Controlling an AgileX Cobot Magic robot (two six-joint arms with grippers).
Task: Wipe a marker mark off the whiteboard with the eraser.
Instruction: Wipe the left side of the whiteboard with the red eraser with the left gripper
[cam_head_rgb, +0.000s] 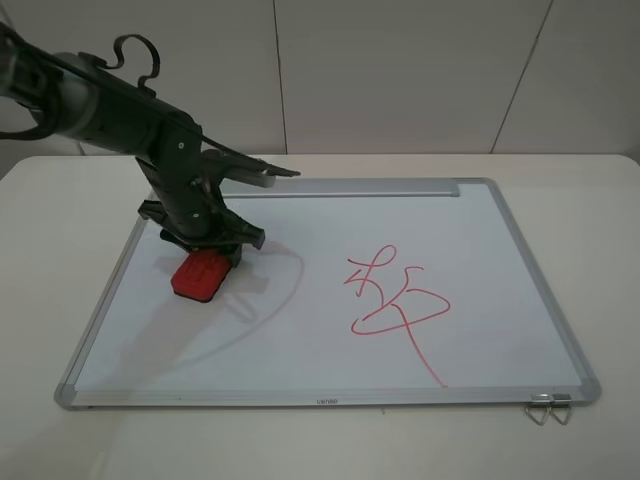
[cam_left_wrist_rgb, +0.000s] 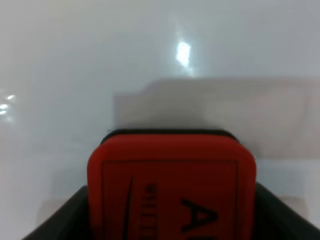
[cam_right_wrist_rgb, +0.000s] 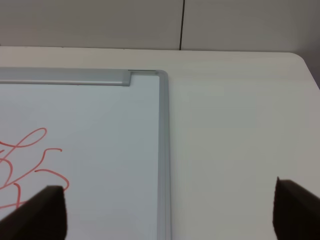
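Observation:
The red eraser (cam_head_rgb: 200, 276) rests flat on the left part of the whiteboard (cam_head_rgb: 330, 398), and my left gripper (cam_head_rgb: 205, 250) is shut on it from above. In the left wrist view the eraser (cam_left_wrist_rgb: 170, 185) fills the lower middle between the two dark fingers (cam_left_wrist_rgb: 65, 220), with bare white whiteboard surface (cam_left_wrist_rgb: 150, 60) beyond it. Small red marker strokes show right of the board's middle, at the upper left of a larger scribble. My right gripper (cam_right_wrist_rgb: 167, 210) is open, held up off the near side of the board, facing its far right corner, and does not appear in the exterior high view.
A larger looping red scribble (cam_head_rgb: 395, 300) with a long diagonal tail sits right of the board's middle, its edge also in the right wrist view (cam_right_wrist_rgb: 25, 165). The silver tray bar (cam_head_rgb: 350, 188) runs along the far edge. Metal clips (cam_head_rgb: 545, 410) lie at the near right corner.

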